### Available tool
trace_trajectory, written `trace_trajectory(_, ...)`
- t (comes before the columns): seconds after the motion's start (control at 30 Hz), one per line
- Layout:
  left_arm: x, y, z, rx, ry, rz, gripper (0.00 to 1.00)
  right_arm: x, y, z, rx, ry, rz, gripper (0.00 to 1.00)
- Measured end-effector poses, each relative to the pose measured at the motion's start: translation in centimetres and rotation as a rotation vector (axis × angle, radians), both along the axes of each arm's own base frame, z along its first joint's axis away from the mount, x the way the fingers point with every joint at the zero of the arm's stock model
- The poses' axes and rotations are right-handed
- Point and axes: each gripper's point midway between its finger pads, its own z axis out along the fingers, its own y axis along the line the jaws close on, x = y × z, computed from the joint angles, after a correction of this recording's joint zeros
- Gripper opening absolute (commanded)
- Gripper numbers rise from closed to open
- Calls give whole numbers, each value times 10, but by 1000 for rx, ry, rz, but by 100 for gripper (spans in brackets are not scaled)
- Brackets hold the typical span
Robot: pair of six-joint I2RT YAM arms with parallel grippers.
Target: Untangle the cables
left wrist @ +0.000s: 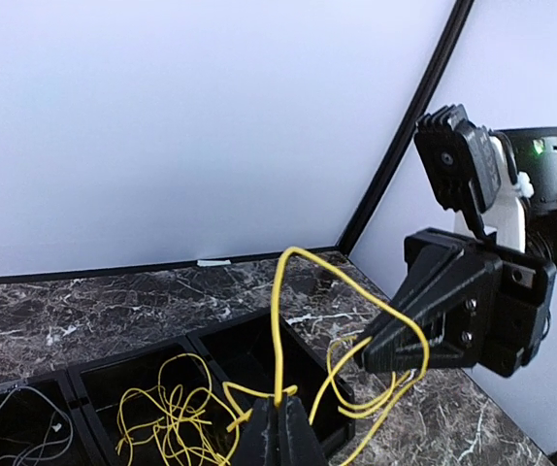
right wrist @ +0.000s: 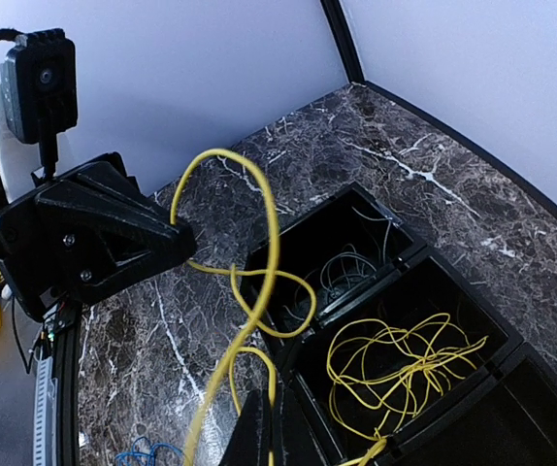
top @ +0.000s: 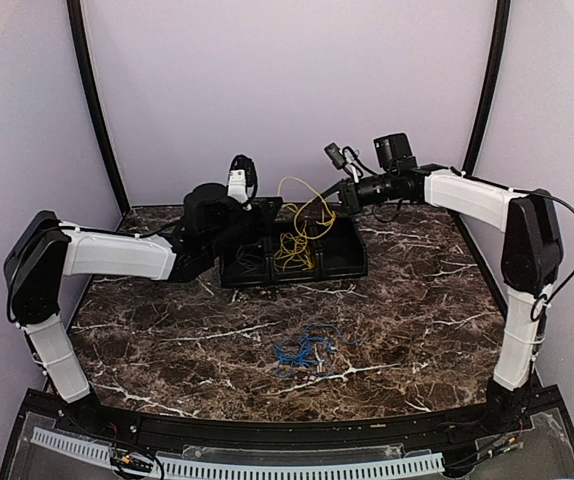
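**A:** Layout?
**B:** Marble surface. Black three-bay tray sits at its far side, centre.
**A:** Pincers?
**B:** Both are over the tray, tips facing each other and near. Left pincer is pinched together on a strand of the yellow cables. Right pincer is likewise clamped on a yellow strand.
**A:** Where are the cables?
**B:** Most of the yellow tangle lies in the middle bay. Loops stand up out of it, strung between the two pincers, with one tall arch on top. Blue cables lie in a loose heap on the surface's near side, well apart from the tray. Thin grey wires are in the left-end bay.
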Motion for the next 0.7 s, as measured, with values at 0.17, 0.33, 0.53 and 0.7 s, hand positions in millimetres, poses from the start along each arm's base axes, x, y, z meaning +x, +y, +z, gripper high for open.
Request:
trace_trajectory(0.17, 41, -10, -25, -1, 49, 49, 0, 23, 11, -35, -4, 75, -28, 0)
trace_trajectory(0.33, 65, -9, -58, 8, 130, 107, 0, 44, 21, -57, -10, 119, -67, 0)
trace_trajectory(0.53, 79, 7, -91, 31, 211, 183, 0, 64, 42, -81, -17, 146, -91, 0)
trace_trajectory(0.7, 84, 18, -96, 48, 222, 230, 0, 65, 62, -115, -48, 190, -88, 0)
